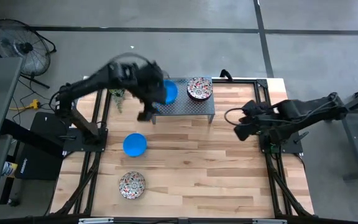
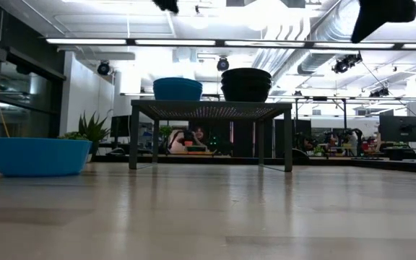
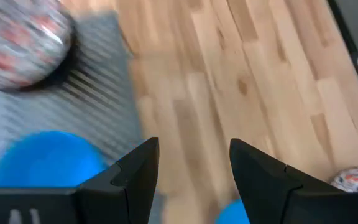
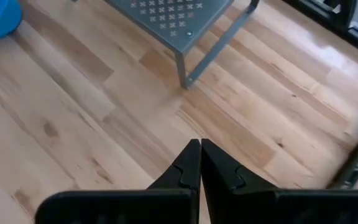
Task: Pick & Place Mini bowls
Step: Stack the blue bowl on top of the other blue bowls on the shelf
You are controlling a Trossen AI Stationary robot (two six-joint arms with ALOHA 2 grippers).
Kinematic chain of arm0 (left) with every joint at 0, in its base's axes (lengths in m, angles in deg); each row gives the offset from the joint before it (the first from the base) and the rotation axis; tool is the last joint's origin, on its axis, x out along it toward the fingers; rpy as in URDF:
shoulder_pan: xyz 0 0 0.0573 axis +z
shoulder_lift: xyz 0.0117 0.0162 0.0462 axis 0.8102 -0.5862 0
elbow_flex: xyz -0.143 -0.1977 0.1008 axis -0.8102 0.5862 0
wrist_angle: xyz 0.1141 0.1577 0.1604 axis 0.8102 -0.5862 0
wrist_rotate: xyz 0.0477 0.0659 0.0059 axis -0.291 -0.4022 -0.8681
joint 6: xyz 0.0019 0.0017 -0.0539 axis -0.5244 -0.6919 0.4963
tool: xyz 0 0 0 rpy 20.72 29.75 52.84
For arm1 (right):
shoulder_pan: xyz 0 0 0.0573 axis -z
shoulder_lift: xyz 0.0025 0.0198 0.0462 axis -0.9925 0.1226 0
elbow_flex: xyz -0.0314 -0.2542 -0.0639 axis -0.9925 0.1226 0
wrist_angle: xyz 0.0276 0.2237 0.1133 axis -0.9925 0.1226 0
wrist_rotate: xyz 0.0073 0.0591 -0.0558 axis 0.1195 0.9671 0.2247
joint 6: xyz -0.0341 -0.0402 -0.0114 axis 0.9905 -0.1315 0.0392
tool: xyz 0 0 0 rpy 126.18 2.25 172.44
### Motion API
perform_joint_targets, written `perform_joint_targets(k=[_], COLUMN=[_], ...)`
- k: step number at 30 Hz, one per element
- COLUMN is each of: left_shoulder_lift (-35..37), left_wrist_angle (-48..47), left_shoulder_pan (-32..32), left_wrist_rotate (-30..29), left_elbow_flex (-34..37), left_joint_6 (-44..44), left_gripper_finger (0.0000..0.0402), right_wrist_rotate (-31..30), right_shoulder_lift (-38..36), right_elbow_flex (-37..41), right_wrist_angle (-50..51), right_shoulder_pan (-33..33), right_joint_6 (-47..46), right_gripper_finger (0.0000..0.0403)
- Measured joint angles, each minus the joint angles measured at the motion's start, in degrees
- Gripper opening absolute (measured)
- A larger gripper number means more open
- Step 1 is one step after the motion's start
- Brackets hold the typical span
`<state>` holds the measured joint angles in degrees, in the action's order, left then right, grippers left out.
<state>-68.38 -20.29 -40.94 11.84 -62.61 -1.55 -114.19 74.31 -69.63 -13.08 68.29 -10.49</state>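
A grey perforated stand (image 1: 185,106) at the table's far middle bears a blue mini bowl (image 1: 170,91) and a floral mini bowl (image 1: 199,88). Another blue bowl (image 1: 135,144) and another floral bowl (image 1: 132,185) rest on the wooden table, left of centre. My left gripper (image 3: 194,168) hangs open and empty above the stand's near left corner (image 1: 146,115), beside the blue bowl (image 3: 45,158) on the stand. My right gripper (image 4: 201,163) is shut and empty, raised over the table's right side (image 1: 241,130).
A small green potted plant (image 1: 117,94) stands left of the stand. The arms' black frames (image 1: 86,134) run along the table's left and right sides. Bare wood (image 1: 204,162) lies between the stand and the near edge.
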Motion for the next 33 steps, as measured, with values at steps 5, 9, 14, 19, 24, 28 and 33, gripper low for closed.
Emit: perform_joint_targets(k=[5,9,14,19,24,28,33], left_shoulder_lift=[3.9,10.1,18.6,26.4,31.8,35.0,36.7], left_wrist_angle=[13.4,24.0,29.7,28.6,23.5,15.6,9.0], left_shoulder_pan=[-6.9,-12.4,-19.3,-26.4,-29.8,-29.6,-25.9], left_wrist_rotate=[-1.7,-5.0,-13.7,-24.3,-30.6,-29.9,-22.1], left_elbow_flex=[16.3,26.7,36.5,45.0,53.3,58.7,63.7], left_joint_6=[10.0,17.8,28.6,42.2,56.8,67.7,71.6], left_gripper_finger=[0.0192,0.0192,0.0192,0.0192,0.0192,0.0192,0.0192], right_wrist_rotate=[0.9,-0.4,-2.5,-2.5,-3.7,-4.7,-4.7], right_shoulder_lift=[-4.7,-7.5,-9.0,-8.9,-8.9,-8.9,-8.9], right_elbow_flex=[0.0,0.0,0.0,0.0,0.0,0.0,0.0], right_wrist_angle=[3.0,5.0,5.7,5.7,5.7,5.6,5.5], right_shoulder_pan=[-2.1,-3.5,-3.9,-3.9,-3.9,-3.8,-3.8], right_joint_6=[0.3,-0.4,0.1,1.2,1.1,0.0,-0.6], right_gripper_finger=[0.0000,0.0000,0.0000,0.0000,0.0000,0.0000,0.0000])
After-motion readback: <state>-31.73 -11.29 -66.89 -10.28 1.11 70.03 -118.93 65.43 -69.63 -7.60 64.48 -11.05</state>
